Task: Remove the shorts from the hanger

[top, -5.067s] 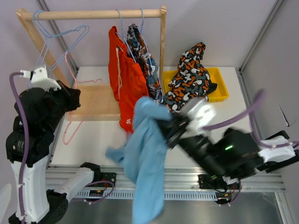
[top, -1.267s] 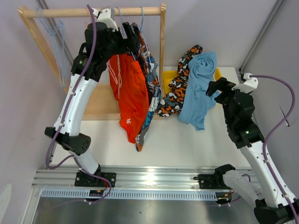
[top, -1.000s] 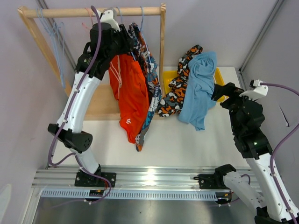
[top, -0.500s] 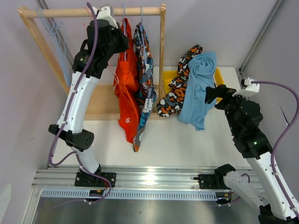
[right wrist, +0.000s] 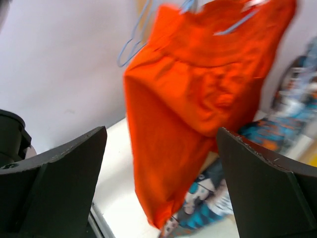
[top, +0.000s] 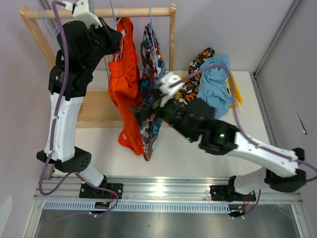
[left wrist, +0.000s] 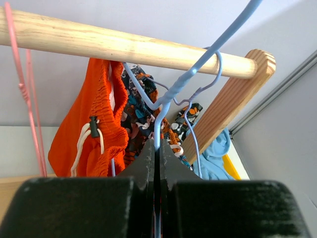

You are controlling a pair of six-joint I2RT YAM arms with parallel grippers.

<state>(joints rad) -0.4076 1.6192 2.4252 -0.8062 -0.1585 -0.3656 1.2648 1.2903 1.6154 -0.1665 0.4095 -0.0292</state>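
Plain orange shorts (top: 126,84) with a white drawstring hang on a light blue wire hanger (left wrist: 188,79) under the wooden rail (top: 99,14). My left gripper (left wrist: 157,145) is shut on that hanger's wire just below the hook, high at the rail (left wrist: 124,44); in the top view the left gripper (top: 118,35) is beside the shorts' waistband. Blue-orange-white print shorts (top: 151,84) hang on a second hanger to the right. My right gripper (top: 139,111) reaches across to the hanging shorts and stands open, with the orange shorts (right wrist: 188,109) just ahead of its fingers (right wrist: 64,173).
A yellow tray (top: 237,96) at the back right holds camouflage shorts (top: 190,82) and light blue shorts (top: 215,84). Pink and blue empty hangers (left wrist: 25,89) hang at the rail's left end. The rack's wooden upright (top: 172,39) stands right of the print shorts.
My left gripper closed on the blue hanger and drew it and the orange shorts leftward along the rail. The right arm swung from the tray across to the hanging shorts.
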